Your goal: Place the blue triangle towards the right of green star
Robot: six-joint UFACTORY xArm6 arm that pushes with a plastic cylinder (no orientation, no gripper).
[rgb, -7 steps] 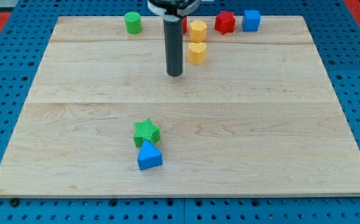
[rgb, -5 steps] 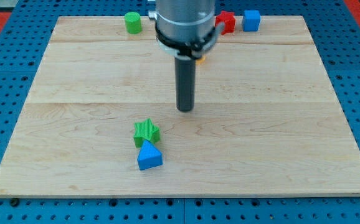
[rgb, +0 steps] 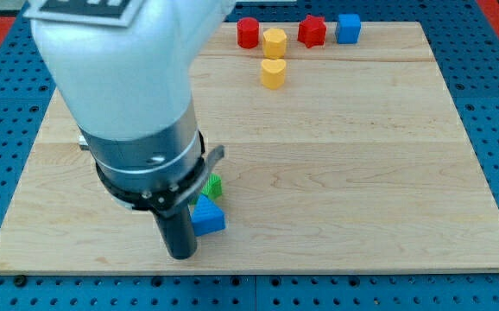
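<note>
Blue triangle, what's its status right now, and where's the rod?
My tip down, just to the view's left of the blue triangle. Triangle sits below the green star, which the arm mostly hides. Nothing blocking to the star's right.

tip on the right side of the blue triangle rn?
No: my tip sits at the view's left of the blue triangle, close beside it, with the green star just above.

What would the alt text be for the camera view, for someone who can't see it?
My tip rests on the wooden board just left of the blue triangle block, with the arm hiding most of the green star block above it. Two red blocks, two yellow blocks and a blue cube sit along the view's top.
</note>
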